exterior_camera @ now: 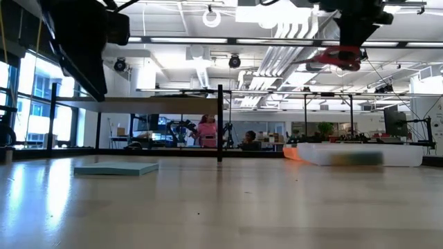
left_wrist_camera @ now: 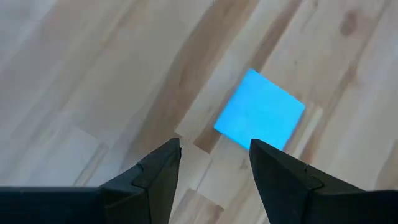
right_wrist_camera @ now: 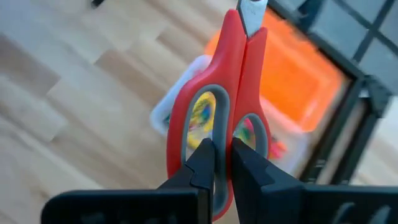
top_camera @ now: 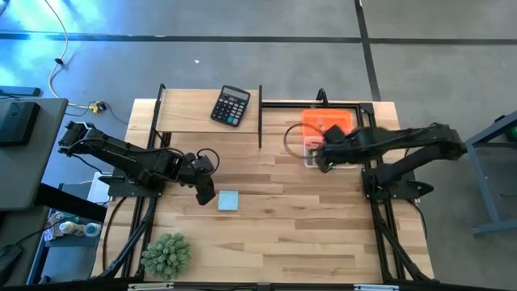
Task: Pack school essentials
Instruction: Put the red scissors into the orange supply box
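The pale blue note pad lies flat on the table, seen also in the left wrist view and the low view. My left gripper hovers open just left of it, touching nothing. My right gripper is shut on the red-handled scissors, high over a clear bin that holds small colourful items. In the low view the scissors hang well above the table. The crayon box, pencils, marker and eraser cannot be told apart. My right gripper pinches the scissors at the handle, where the two red loops meet, one finger on each side. The fingers lie along the scissors, with the blades pointing away from the gripper. The scissors are lifted clear, above the clear bin.
A black calculator sits on the raised shelf at the far left. An orange lid lies at the far right behind the bin. A spiky green plant stands at the near left corner. Black frame posts rise mid-table.
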Robot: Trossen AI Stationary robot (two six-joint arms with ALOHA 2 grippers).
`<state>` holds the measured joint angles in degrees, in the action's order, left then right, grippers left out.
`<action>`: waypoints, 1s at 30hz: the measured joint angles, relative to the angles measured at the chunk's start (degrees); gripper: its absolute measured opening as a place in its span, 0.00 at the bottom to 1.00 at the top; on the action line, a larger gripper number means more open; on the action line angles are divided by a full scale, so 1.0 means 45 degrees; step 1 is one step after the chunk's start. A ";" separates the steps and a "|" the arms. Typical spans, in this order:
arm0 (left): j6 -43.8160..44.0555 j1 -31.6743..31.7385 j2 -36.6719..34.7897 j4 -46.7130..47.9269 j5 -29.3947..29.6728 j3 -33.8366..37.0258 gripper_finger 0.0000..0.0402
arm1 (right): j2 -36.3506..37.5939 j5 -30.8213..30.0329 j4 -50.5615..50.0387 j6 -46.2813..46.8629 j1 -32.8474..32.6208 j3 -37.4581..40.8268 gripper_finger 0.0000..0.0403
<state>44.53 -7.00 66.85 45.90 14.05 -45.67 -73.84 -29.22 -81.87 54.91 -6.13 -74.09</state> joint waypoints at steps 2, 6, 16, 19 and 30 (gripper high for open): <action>0.0084 0.0175 0.0005 -0.0060 0.0014 0.0000 0.46 | 0.0702 -0.0221 -0.0365 -0.0269 0.0331 -0.0004 0.05; 0.0095 0.0599 0.0000 -0.0354 -0.0318 0.0000 0.46 | 0.1989 -0.0781 -0.0580 -0.0851 0.0944 0.0008 0.05; 0.0072 0.1818 0.0002 -0.1809 -0.0360 0.0005 0.46 | 0.5097 0.1072 0.2014 -0.2703 0.2386 0.4343 0.05; 0.0065 0.2171 0.0000 -0.2086 -0.0345 0.0005 0.46 | 0.5401 0.2537 0.2997 -0.3890 0.2904 0.5553 0.05; 0.0079 0.3030 0.0000 -0.2319 -0.0316 0.0005 0.46 | 0.4644 0.4064 0.3466 -0.8126 0.3862 0.6977 0.05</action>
<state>44.88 6.63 66.85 35.46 12.62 -45.65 -52.95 -10.93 -66.27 18.34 11.25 -42.69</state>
